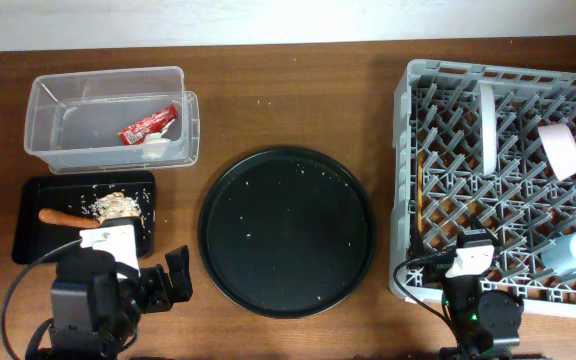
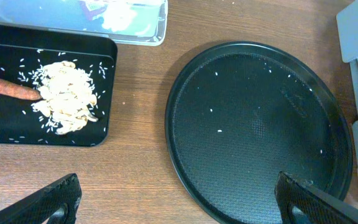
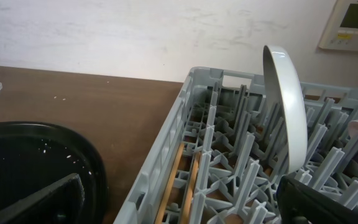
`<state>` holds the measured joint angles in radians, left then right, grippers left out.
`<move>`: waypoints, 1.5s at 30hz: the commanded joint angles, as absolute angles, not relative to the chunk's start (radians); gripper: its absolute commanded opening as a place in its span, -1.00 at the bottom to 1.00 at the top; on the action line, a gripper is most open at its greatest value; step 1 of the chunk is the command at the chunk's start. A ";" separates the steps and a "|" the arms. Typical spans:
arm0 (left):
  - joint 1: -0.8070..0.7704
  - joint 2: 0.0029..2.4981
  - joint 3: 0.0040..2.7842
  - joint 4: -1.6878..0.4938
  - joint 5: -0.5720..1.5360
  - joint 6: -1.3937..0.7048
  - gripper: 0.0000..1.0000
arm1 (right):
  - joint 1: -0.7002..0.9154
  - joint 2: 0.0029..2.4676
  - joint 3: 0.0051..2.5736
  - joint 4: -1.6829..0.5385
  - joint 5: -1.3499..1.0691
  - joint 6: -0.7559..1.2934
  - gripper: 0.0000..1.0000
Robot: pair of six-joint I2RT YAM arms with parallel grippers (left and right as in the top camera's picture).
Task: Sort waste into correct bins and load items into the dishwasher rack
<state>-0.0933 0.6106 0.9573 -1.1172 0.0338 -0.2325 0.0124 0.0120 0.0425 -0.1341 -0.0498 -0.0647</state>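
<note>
The grey dishwasher rack point(image 1: 402, 150) at the right holds the plate point(image 1: 487, 122) standing on edge, the pale pink cup, the light-blue cup point(image 1: 572, 253) and two chopsticks point(image 1: 420, 195) along its left side. The clear tub point(image 1: 40, 95) at the back left holds the red wrapper point(image 1: 148, 123) and the white tissue point(image 1: 158, 148). The flat black tray point(image 1: 28, 240) holds the carrot point(image 1: 63, 216) and beige scraps point(image 1: 116, 205). My left gripper point(image 2: 179, 199) is open and empty above the table's front left. My right gripper point(image 3: 179, 199) is open and empty over the rack's front left corner.
The large round black serving tray point(image 1: 287, 231) lies in the middle with a few crumbs on it. The rack's wall point(image 3: 166, 143) runs between my right gripper's fingers, with the chopsticks point(image 3: 188, 177) just inside. A white wall stands behind the table.
</note>
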 commanded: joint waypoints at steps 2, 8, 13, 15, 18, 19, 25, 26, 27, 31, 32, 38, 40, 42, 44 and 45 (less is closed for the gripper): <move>-0.094 0.606 0.952 -1.116 0.031 -0.242 0.98 | 0.004 0.004 0.032 -0.130 -0.059 -0.071 0.97; -0.094 0.513 0.889 -1.090 -0.054 -0.216 0.98 | 0.004 0.004 0.032 -0.130 -0.059 -0.071 0.97; -0.118 0.238 0.522 -0.737 -0.056 -0.208 0.98 | 0.004 0.004 0.032 -0.130 -0.059 -0.071 0.97; -0.120 0.149 0.388 -0.584 -0.047 -0.208 0.98 | 0.004 0.004 0.032 -0.130 -0.059 -0.071 0.97; -0.138 0.007 0.153 -0.322 -0.030 -0.207 0.98 | 0.004 0.004 0.032 -0.130 -0.059 -0.071 0.97; -0.141 0.005 0.113 -0.239 -0.021 -0.197 0.98 | 0.004 0.004 0.032 -0.130 -0.059 -0.071 0.97; -0.144 0.005 0.009 -0.080 0.072 0.107 0.98 | 0.004 0.004 0.032 -0.130 -0.059 -0.071 0.97; -0.144 0.005 0.009 -0.079 0.073 0.107 0.98 | 0.004 0.004 0.032 -0.130 -0.059 -0.071 0.97; -0.144 0.005 0.009 -0.076 0.073 0.107 0.98 | 0.004 0.004 0.032 -0.130 -0.059 -0.071 0.97; -0.144 0.005 0.009 -0.076 0.072 0.107 0.98 | 0.004 0.004 0.032 -0.130 -0.059 -0.071 0.97; -0.144 0.005 0.009 -0.076 0.072 0.107 0.98 | 0.004 0.004 0.032 -0.130 -0.059 -0.071 0.97; -0.144 0.005 0.009 -0.076 0.072 0.107 0.98 | 0.004 0.004 0.032 -0.130 -0.059 -0.071 0.96; -0.144 0.005 0.009 -0.076 0.072 0.107 0.98 | 0.004 0.004 0.032 -0.130 -0.059 -0.071 0.97; -0.144 0.005 0.009 -0.076 0.072 0.107 0.98 | 0.004 0.004 0.032 -0.130 -0.059 -0.071 0.97; -0.144 0.005 0.009 -0.076 0.072 0.107 0.98 | 0.004 0.004 0.032 -0.130 -0.059 -0.071 0.96; -0.144 0.005 0.009 -0.076 0.072 0.107 0.98 | 0.004 0.004 0.032 -0.130 -0.059 -0.071 0.97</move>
